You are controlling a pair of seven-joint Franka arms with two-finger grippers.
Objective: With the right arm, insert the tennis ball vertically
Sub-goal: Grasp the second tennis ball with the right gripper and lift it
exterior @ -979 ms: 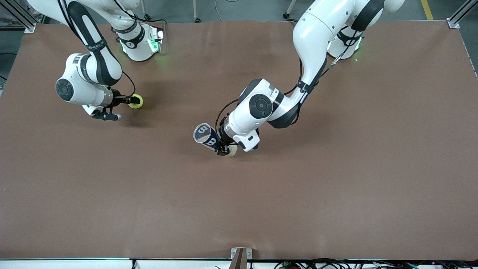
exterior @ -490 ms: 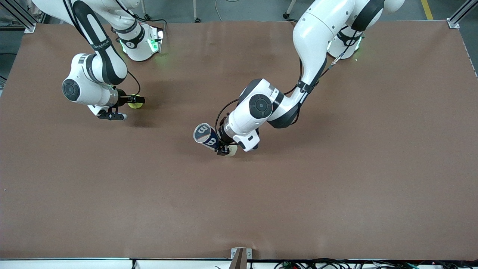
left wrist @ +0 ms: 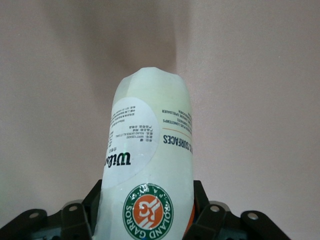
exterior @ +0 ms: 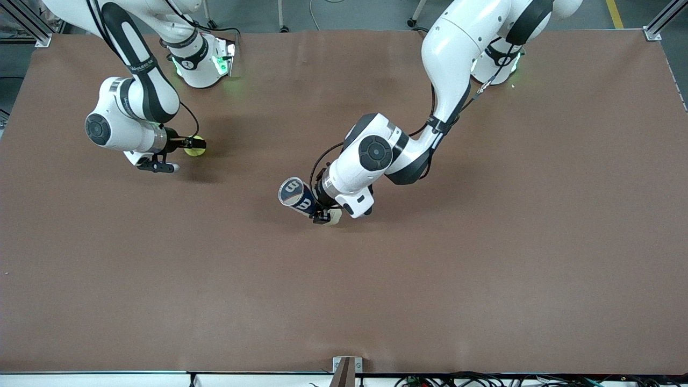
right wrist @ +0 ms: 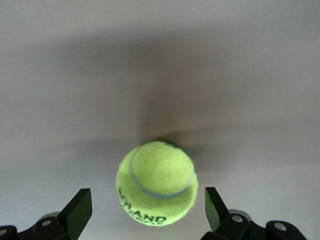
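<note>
While my right jaws sit spread around the tennis ball (right wrist: 156, 183) on the tabletop (exterior: 484, 269), nothing's grabbed yet.

My left jaws are clamped on the ball can (exterior: 297, 196), mid-tabletop, mouth tilted up. Left to do, I reckon: close, lift, carry, drop it in.

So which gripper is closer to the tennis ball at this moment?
Right. The right gripper is at the tennis ball, open fingers on either side. The left gripper is mid-table, shut on the ball can.
</note>
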